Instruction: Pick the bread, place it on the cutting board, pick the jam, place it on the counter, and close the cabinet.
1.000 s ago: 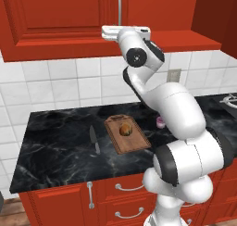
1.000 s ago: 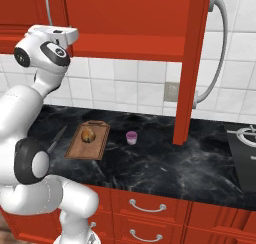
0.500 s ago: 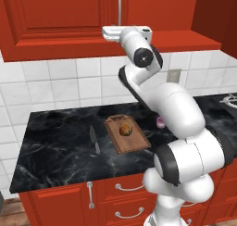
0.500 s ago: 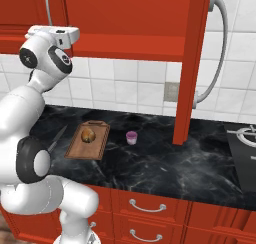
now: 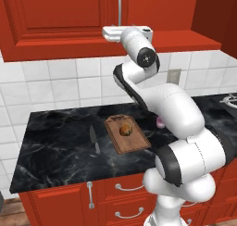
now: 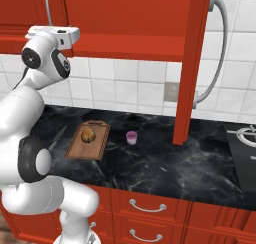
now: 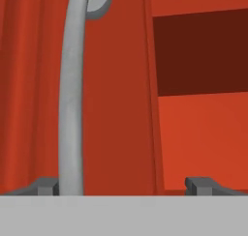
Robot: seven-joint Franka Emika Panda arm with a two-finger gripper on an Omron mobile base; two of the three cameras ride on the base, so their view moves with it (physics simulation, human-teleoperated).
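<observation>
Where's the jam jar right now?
The jam stands on the counter, just right of the cutting board in the right base view, apart from it and left of the open cabinet door.

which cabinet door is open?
The panelled red door at the right, swung out edge-on over the black marble counter, its silver bar handle facing sideways. The red door on the left sits flush.

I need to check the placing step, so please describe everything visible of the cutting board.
The cutting board is a rectangular brown board, wooden by its look, with a short handle tab at its far end. It lies flat on the black marble counter. The bread sits on its far half. A grey knife lies apart on one side, the jam apart on the other.
</observation>
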